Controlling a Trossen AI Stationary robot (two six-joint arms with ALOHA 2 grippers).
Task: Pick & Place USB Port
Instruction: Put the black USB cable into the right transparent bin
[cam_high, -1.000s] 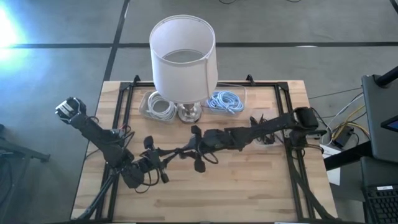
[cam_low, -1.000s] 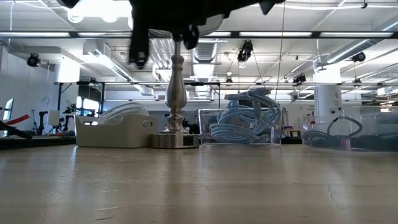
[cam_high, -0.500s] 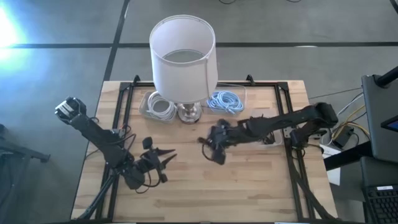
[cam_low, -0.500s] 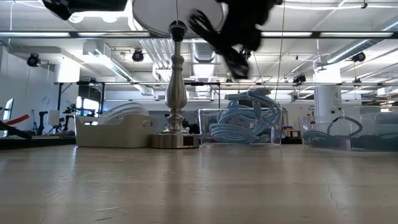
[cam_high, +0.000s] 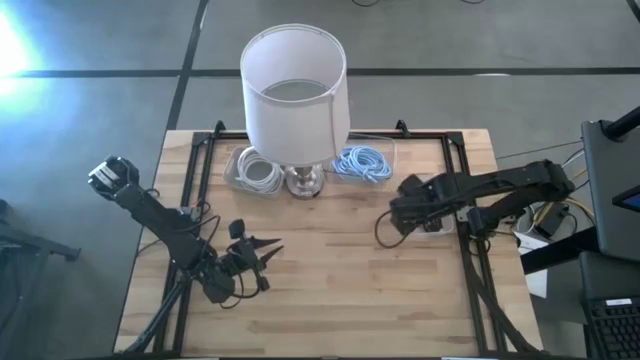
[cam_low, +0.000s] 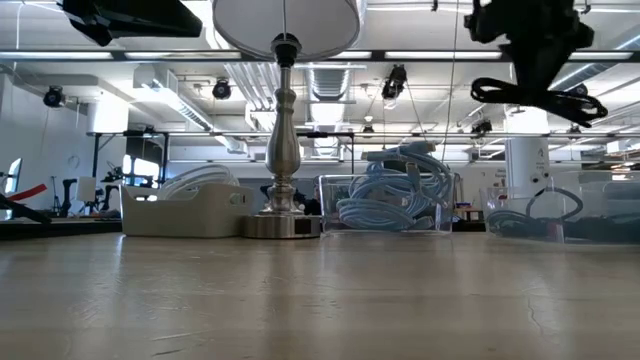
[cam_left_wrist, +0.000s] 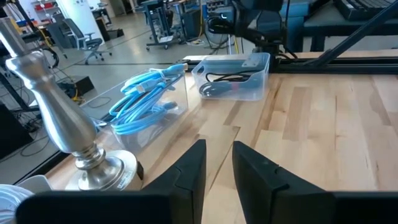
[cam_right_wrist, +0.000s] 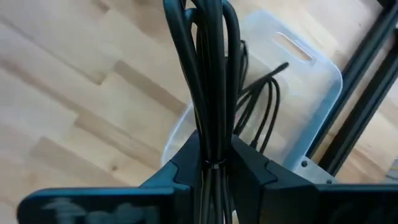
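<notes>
Holding black USB cable (cam_right_wrist: 208, 81) bundle, right tool (cam_right_wrist: 214, 163) clamps it above clear bin (cam_right_wrist: 311, 87) at surface's right side. Pick done; you have release into bin left. Left tool (cam_left_wrist: 217, 163) idles near-left, fingers narrowly apart, empty.

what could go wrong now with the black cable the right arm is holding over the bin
The right gripper is shut on the black cable above the clear bin. The tied bundle sticks out past the fingers, so it could drape over the bin's rim instead of landing inside. The bin already holds cables, so the bundle may catch on them.
</notes>
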